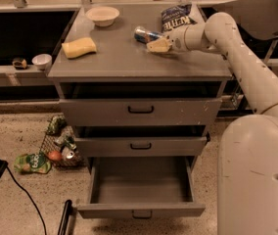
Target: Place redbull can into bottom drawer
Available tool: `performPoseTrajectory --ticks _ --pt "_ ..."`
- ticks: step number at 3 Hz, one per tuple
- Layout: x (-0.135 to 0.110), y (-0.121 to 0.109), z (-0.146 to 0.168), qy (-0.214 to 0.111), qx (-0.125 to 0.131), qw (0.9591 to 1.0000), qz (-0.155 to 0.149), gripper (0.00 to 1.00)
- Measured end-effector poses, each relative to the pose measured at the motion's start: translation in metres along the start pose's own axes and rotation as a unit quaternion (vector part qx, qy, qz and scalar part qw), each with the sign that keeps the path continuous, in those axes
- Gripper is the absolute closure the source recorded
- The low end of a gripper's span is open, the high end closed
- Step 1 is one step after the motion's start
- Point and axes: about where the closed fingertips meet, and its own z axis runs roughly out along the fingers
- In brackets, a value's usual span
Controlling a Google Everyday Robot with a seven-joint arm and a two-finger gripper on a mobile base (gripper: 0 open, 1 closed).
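The redbull can point(145, 34), blue and silver, lies on its side on the grey cabinet top point(124, 58), just left of the dark blue chip bag point(176, 15). My gripper point(157, 45) reaches in from the right, low over the top. Its cream tip is right against the can's near right side. The bottom drawer point(140, 211) is pulled out and open, its grey inside bare. The two upper drawers are shut.
A white bowl point(103, 15) and a yellow sponge point(79, 47) sit on the left of the cabinet top. A small bowl point(42, 60) stands on a low shelf at left. A wire basket of items point(60, 143) and a green bag point(31, 163) lie on the floor left of the drawers.
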Motion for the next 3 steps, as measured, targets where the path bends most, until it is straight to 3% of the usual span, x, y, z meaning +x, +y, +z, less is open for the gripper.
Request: performPoseTrajectory --ticks 1,2,3 --pt "0.000 0.000 0.000 0.000 0.000 1.0000 0.000 0.65" --pt "-0.016 0.012 -0.010 -0.013 -0.003 0.9998 -0.016 0.88" --pt "-0.042 0.029 -0.030 -0.044 -0.005 0.9981 -0.043 1.00"
